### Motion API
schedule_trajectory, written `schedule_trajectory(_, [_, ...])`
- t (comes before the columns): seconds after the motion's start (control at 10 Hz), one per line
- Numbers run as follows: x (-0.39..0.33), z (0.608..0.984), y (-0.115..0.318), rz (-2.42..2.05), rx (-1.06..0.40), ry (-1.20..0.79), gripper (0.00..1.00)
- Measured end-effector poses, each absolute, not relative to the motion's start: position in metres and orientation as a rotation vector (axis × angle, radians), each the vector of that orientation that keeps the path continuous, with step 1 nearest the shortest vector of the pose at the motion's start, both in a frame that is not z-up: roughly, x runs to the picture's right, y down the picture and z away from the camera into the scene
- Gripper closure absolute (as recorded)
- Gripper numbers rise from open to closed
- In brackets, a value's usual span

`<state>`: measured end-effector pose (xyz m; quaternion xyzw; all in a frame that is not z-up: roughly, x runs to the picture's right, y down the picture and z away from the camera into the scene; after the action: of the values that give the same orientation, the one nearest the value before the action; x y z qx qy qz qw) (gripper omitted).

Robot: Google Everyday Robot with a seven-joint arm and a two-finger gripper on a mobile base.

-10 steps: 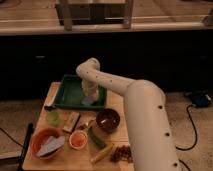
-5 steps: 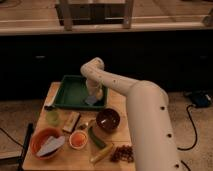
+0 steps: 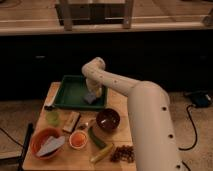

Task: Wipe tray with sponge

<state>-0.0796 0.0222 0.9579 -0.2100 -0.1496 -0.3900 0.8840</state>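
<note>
A large shallow rectangular dark-green tray (image 3: 70,92) with a raised rim sits at the far end of a small light wooden table (image 3: 67,159). The robot's white arm (image 3: 125,87) comes in from the lower right, bends at a rounded joint above the tray's far right corner, and turns straight down into the tray. Its gripper (image 3: 94,92) is low inside the tray, near the right wall and toward the near rim. The small pale blue-grey rectangular sponge (image 3: 90,98) lies on the tray floor directly beneath the gripper and touches it. Whether the gripper clasps the sponge or only presses on it cannot be told.

Nearer the camera, the table holds several other things. There is 1 round orange bowl (image 3: 44,141) with a grey-white folded cloth (image 3: 51,145) in it at the near left. A small pale-green cup (image 3: 52,117) stands just outside the tray's near left corner. A tan rectangular block (image 3: 71,121) lies beside that cup. A dark brown round bowl (image 3: 107,120) sits just in front of the tray's near right corner. A small orange dish (image 3: 78,140) sits between the 2 bowls, and a dark green elongated vegetable (image 3: 97,137) lies to its right.
</note>
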Motion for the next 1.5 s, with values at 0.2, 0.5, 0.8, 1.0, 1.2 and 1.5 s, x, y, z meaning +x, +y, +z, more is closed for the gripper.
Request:
schedule_trajectory(0.2, [-0.110, 0.957, 0.027, -0.876, -0.430, -0.345, 0.99])
schedule_trajectory(0.5, [-0.122, 0.946, 0.040, -0.954, -0.434, -0.391, 0.99])
schedule_trajectory(0.8, [-0.100, 0.935, 0.046, -0.965, -0.440, -0.399, 0.99])
schedule_trajectory(1.0, [-0.077, 0.934, 0.042, -0.939, -0.447, -0.378, 0.99])
schedule_trajectory(1.2, [-0.064, 0.941, 0.030, -0.908, -0.444, -0.345, 0.99])
schedule_trajectory(1.5, [-0.065, 0.953, 0.014, -0.891, -0.430, -0.317, 0.99])
